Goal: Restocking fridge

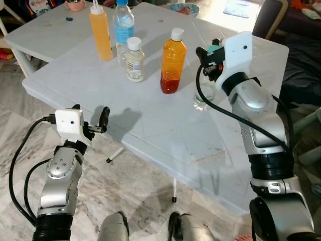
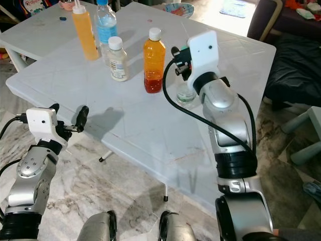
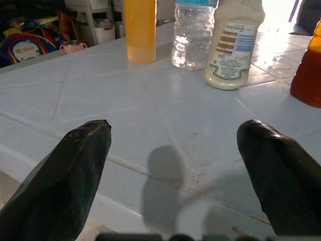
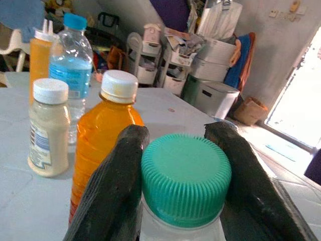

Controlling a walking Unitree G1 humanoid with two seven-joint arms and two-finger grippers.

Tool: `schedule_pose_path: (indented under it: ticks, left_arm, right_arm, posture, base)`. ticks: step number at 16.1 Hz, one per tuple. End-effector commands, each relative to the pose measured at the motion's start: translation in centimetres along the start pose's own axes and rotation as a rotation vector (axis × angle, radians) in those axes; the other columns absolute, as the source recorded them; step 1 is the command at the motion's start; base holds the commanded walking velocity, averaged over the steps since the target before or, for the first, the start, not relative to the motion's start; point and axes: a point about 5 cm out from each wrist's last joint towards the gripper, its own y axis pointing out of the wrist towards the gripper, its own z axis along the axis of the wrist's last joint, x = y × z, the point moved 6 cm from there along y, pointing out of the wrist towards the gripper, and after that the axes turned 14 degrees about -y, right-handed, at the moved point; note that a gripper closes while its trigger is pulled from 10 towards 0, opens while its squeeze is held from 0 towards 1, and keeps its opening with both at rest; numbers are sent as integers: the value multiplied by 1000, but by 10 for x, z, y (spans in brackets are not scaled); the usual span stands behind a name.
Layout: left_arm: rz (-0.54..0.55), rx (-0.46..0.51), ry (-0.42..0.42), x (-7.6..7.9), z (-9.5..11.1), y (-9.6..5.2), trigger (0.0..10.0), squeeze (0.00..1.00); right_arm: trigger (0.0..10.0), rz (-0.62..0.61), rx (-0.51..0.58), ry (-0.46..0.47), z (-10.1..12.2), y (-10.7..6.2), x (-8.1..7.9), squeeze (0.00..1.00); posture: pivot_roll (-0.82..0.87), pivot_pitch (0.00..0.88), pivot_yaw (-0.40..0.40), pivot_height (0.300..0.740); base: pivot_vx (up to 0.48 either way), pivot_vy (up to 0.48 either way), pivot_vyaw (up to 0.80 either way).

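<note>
Several bottles stand on the white table [image 1: 165, 130]: an orange squeeze bottle [image 1: 101, 34], a blue-labelled water bottle [image 1: 123, 31], a small cream-coloured bottle [image 1: 134, 60] and an orange juice bottle [image 1: 173, 63]. To their right stands a clear bottle [image 1: 204, 96] with a green cap [image 4: 185, 175]. My right gripper [image 1: 210, 52] is shut on that bottle at the cap, one finger [image 4: 113, 186] on each side. My left gripper [image 1: 90, 112] hangs open at the table's near left edge, nothing between its fingers [image 3: 65, 175].
A second white table [image 1: 35, 35] adjoins at the far left, with a small blue object [image 1: 69, 19] on it. A patterned bowl [image 1: 184, 8] sits at the far edge. Dark furniture [image 1: 301, 45] stands to the right. Marble floor [image 1: 140, 201] lies below.
</note>
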Motion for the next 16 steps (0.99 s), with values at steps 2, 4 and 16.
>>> schedule_pose_path:
  ticks: [2,4,16]
  left_arm:
    - [-6,-23,10,2,-5,-1,10000,0]
    - [-5,-29,6,3,-6,0,10000,0]
    - [50,-65,-19,3,-18,0,10000,0]
  right_arm:
    - [0,4,-158,-10,-40,-10,1,0]
    - [0,-20,-151,2,-38,-12,4,0]
    - [10000,29,117,227,19,-18,-20,0]
  posture:
    - [44,128,-32,740]
    - [44,127,-29,740]
    - [36,121,-42,740]
  base:
    - [0,0,0]
    - [0,0,0]
    - [-162,0,0]
